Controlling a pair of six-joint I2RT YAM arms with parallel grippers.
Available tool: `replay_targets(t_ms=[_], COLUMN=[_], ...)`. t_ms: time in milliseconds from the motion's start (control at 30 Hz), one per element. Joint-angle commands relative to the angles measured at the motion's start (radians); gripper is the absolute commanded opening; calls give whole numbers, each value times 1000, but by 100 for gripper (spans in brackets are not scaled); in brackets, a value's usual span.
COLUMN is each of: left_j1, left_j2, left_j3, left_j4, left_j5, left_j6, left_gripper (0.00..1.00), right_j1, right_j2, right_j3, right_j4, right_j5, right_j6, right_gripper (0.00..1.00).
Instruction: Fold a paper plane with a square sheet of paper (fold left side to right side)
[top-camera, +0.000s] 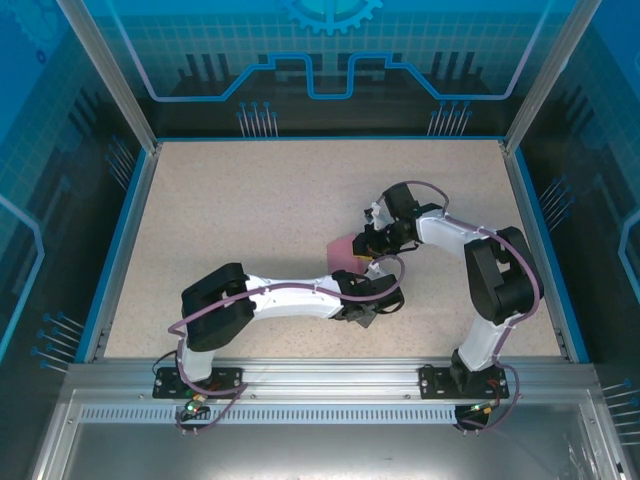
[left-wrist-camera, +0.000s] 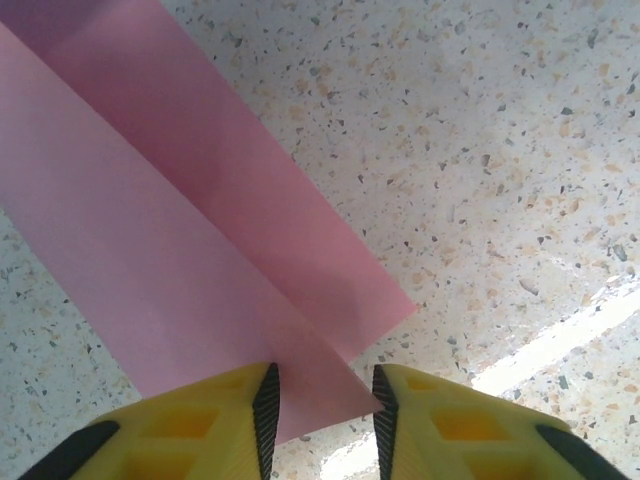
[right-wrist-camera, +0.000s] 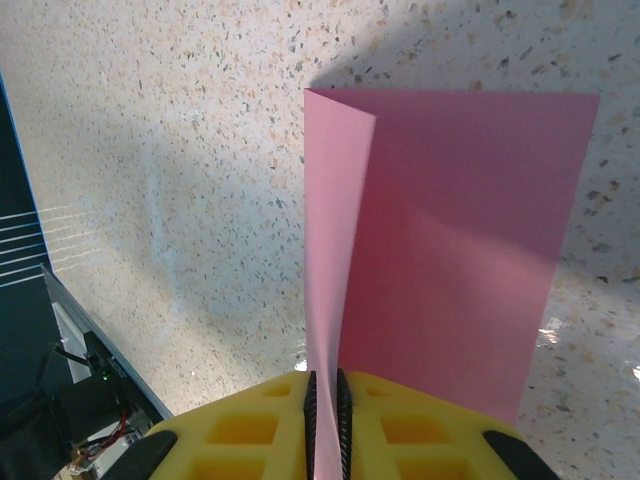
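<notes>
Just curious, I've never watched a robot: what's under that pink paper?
The right fingers pinch one flap of the paper up. Below it lies the paper's other half, resting on the speckled table. Whatever is beneath that half is covered.

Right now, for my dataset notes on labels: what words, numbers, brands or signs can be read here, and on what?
No readable text anywhere.
The square sheet of paper is plain pink, with no print.
The back wall panel carries a gear emblem and circuit-style lines, but no letters or numbers.
The left gripper and right gripper show no markings.
</notes>
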Motion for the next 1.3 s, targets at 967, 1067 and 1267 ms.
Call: replay_targets(t_ms=[967,1067,1267], left_j1=[116,151,253], left_j2=[-232,-268,-336], left_j3=[-244,-292,-395], left_j4=[274,314,393], left_j5=[307,368,523], left_j6=[-40,-48,-54], left_gripper=[0,0,0], right_j1=[-84,-114,-125], right_j2=[-199,-264,-387], right_j3=[27,-16,-125], right_j4=[-29,-44,-79], right_j5=[-13,-11,14], right_j6=[-16,-29,-54], right_gripper=[64,68,54])
